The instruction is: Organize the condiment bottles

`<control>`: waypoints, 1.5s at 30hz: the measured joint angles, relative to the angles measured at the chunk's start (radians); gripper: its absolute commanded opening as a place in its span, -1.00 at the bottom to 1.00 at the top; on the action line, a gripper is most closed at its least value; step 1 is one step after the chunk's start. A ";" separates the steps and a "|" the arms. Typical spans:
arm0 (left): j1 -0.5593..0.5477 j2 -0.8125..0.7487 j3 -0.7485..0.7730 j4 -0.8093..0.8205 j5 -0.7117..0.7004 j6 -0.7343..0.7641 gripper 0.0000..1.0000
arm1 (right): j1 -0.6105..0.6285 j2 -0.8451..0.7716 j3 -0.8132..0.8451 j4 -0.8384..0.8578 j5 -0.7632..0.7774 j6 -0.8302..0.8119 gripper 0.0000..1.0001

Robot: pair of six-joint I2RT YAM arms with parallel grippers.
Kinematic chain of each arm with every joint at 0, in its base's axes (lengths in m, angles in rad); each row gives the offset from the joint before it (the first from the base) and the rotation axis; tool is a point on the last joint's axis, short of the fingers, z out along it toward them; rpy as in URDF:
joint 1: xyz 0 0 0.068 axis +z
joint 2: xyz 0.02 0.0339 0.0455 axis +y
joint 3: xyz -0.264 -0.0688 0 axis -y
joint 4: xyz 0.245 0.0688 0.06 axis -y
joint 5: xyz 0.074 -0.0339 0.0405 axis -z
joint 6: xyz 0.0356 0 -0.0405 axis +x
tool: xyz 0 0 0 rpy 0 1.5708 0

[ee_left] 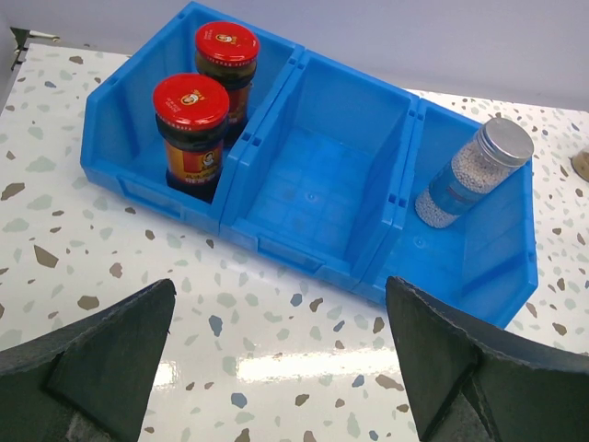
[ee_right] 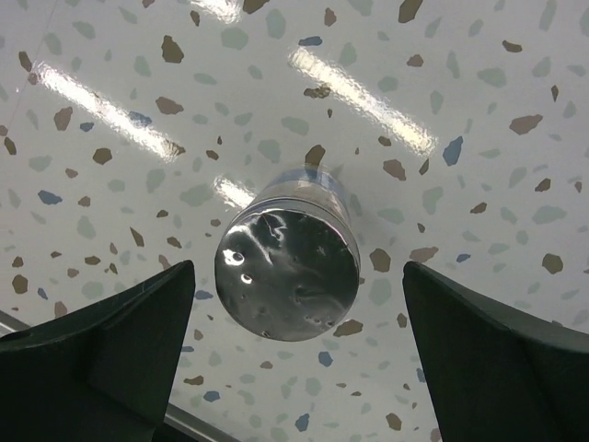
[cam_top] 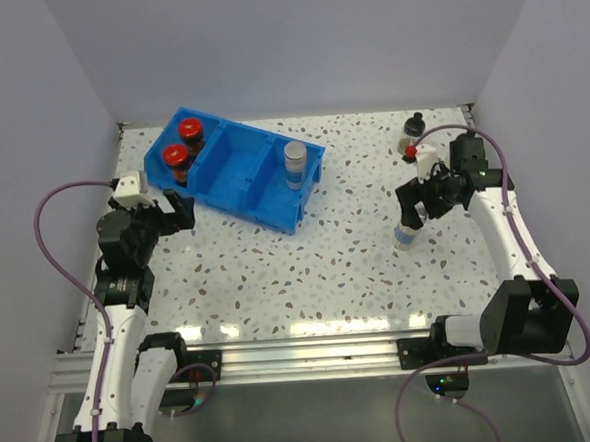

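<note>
We're hovering the right hand [cam_top: 412,216], spread wide and empty, straight over the silver-capped bottle [ee_right: 287,267], which is standing upright on the bench [cam_top: 308,270] well right of the blue bin [cam_top: 237,174]. Its long axis is pointing up into the open gap, so we're guessing a straight drop is next. The left hand [ee_left: 281,368], also spread and empty, is sitting just in front of the bin, farther off.

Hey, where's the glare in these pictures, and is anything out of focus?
Top external view: bright glare strips along the near edge of the table. Left wrist view: a glare patch between the fingers of the left gripper; the blue bin is sharp. Right wrist view: streaky reflections on the table, highlights on the silver-capped jar.
</note>
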 measured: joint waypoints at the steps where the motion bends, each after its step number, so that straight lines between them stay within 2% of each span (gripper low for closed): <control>1: 0.000 0.000 0.000 0.000 0.000 0.000 1.00 | 0.000 0.008 -0.007 0.001 -0.001 0.000 0.97; 7: 0.000 0.000 -0.001 0.000 0.005 0.000 1.00 | 0.000 0.045 -0.047 0.020 -0.001 0.005 0.92; 10: 0.000 0.000 -0.001 0.000 0.008 0.000 1.00 | 0.000 0.068 -0.059 0.033 0.000 0.007 0.75; 12: 0.000 0.000 -0.001 0.000 0.008 0.000 1.00 | 0.000 0.079 -0.065 0.042 -0.001 0.005 0.44; 13: 0.000 0.000 -0.001 0.000 0.008 0.000 1.00 | 0.000 0.085 -0.067 0.046 -0.001 0.005 0.20; 14: 0.000 0.000 -0.002 0.000 0.008 0.000 1.00 | 0.001 0.087 -0.067 0.048 -0.002 0.006 -0.40; 18: 0.000 0.000 -0.002 0.000 0.011 0.000 1.00 | 0.024 0.087 -0.065 0.051 0.002 -0.001 -1.00; 24: 0.000 0.000 -0.002 0.000 0.011 0.000 1.00 | 0.190 0.087 0.007 -0.014 0.003 -0.039 -1.00; 31: 0.000 0.004 -0.002 0.000 0.011 0.000 1.00 | 0.396 0.108 0.278 -0.100 -0.044 -0.061 -1.00; 39: 0.000 0.023 -0.002 0.000 0.003 0.000 1.00 | 0.592 0.266 0.552 -0.114 -0.056 -0.055 -1.00; 45: 0.000 0.034 -0.002 0.000 -0.005 0.001 1.00 | 0.643 0.409 0.742 -0.110 -0.069 -0.036 -1.00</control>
